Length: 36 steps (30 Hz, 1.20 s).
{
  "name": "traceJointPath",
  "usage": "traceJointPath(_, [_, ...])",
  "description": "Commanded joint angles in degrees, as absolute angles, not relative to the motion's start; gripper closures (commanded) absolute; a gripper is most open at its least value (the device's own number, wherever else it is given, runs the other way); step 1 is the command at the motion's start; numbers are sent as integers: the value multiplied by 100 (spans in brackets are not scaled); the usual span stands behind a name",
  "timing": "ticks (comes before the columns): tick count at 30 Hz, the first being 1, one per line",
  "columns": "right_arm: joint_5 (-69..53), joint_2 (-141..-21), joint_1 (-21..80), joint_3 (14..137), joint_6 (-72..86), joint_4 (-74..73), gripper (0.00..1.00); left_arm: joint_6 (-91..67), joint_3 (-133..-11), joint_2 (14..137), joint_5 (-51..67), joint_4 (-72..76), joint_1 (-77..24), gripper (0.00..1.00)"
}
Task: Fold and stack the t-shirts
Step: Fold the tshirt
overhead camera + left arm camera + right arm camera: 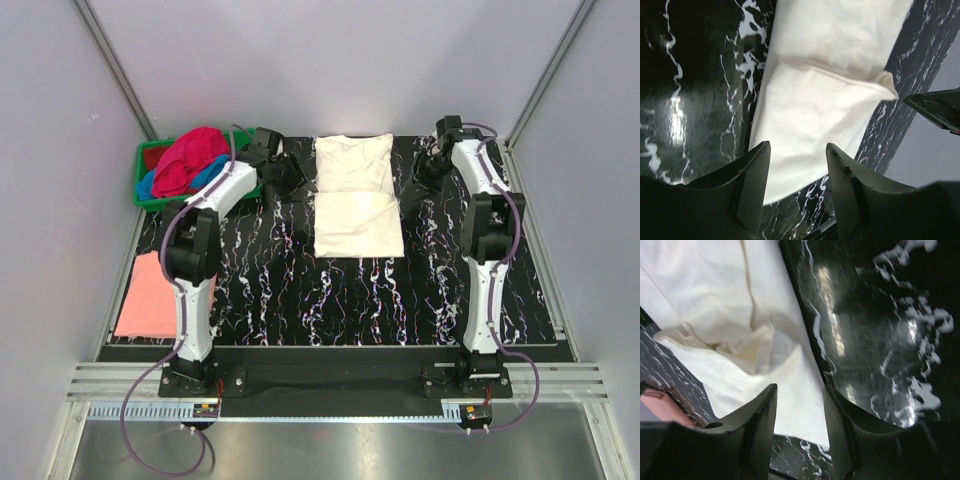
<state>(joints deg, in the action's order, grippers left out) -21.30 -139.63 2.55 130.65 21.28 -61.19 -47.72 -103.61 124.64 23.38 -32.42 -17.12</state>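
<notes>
From where I stand, the cream t-shirt [356, 200] lies flat at about 12 o'clock on the black, white-veined table [300, 290], toward its far edge and midway between the two arms. It is folded into a tidy upright rectangle, with a crease running across its middle. The left gripper [278, 170] sits just off the shirt's 9 o'clock edge and the right gripper [425, 172] just off its 3 o'clock edge, both low over the table. In the left wrist view the left gripper's fingers [752, 185] stand apart with nothing between them, only cream cloth and tabletop showing through the gap, and a loose corner of the shirt pokes out to one side. The right wrist view shows much the same: its fingers [760, 430] are spread and empty, and the shirt's edge below them is bunched into a small rumple. At about 10 o'clock, in the far left corner, a green crate [145, 197] holds a heaped magenta-red t-shirt [192, 158] with a blue t-shirt [150, 184] peeking out under it. Well apart from all that, at about 8 o'clock on the table's left edge, a salmon-pink t-shirt [150, 297] lies flat beside the left arm.
</notes>
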Motion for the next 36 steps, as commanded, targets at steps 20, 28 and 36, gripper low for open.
traceJointPath(20, [-3814, -12752, 2092, 10081, 2311, -4887, 90, -4096, -7929, 11364, 2330, -2540, -2690, 82])
traceJointPath(28, [-3560, -12797, 2109, 9572, 2153, -4834, 91, -3947, -7488, 11469, 2285, -2452, -2619, 82])
traceJointPath(36, [-3226, -12560, 2030, 9238, 2048, -4772, 92, -3727, -7312, 11522, 2180, -2566, -2514, 83])
